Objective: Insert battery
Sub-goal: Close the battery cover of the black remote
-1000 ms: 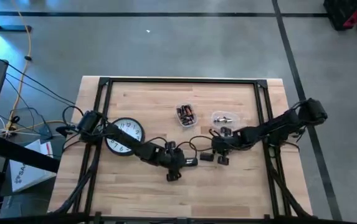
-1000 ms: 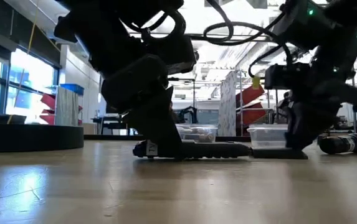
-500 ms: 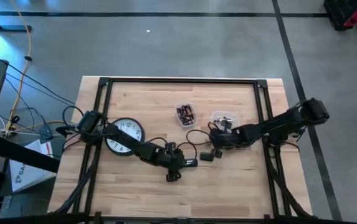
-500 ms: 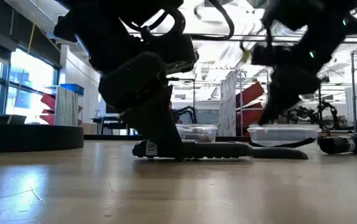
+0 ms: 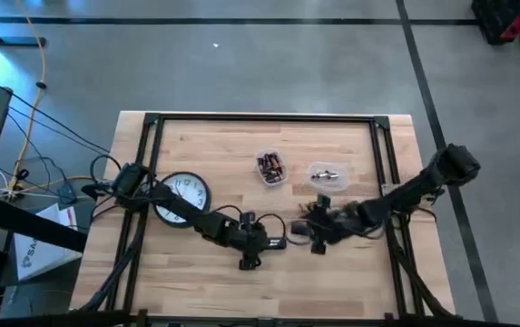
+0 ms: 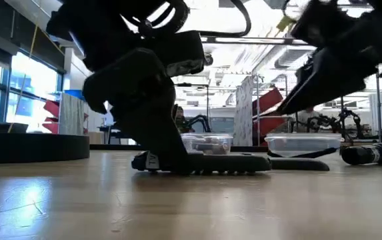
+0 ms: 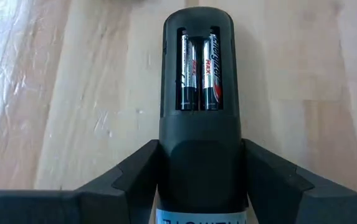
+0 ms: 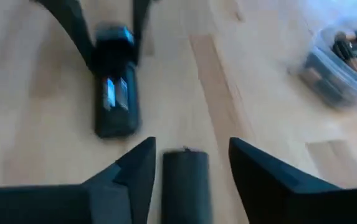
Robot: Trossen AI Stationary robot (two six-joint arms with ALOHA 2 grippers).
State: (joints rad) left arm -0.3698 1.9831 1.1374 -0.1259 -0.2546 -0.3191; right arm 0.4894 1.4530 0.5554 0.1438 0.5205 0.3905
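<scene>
- Left wrist view: my left claw (image 7: 198,186) is clamped on the lower body of the remote (image 7: 198,93), one finger on each side, pinning it flat on the table; its open bay in the upper middle of the frame already holds two batteries (image 7: 198,71), side by side and seated.
- My right claw (image 8: 187,168) hangs with its fingers spread and nothing gripped, at the bottom of its own frame; the cover (image 8: 186,180), a dark flat piece, lies on the wood between the fingers.
- Seen from above, both claws sit low in the middle of the frame, left (image 5: 252,245) and right (image 5: 318,234) near each other, with the remote (image 5: 273,242) between them.
- With the cells in, I judge the step in hand to be picking up the cover and fitting it over the bay. To do it well I would close squarely on the cover's long edges, keep it level, bring it in line with the remote's length, and slide it home while my left holds firm.
- A skewed grasp could jam the cover or shove the remote.
- Farther out on the wooden table (image 5: 214,136): a clock (image 5: 182,195) at left, a tub (image 5: 270,168) of spare cells and a second clear tub (image 5: 325,174) above centre.
- Grey floor surrounds the table, with cables at left; the low view shows a bright workshop behind.
</scene>
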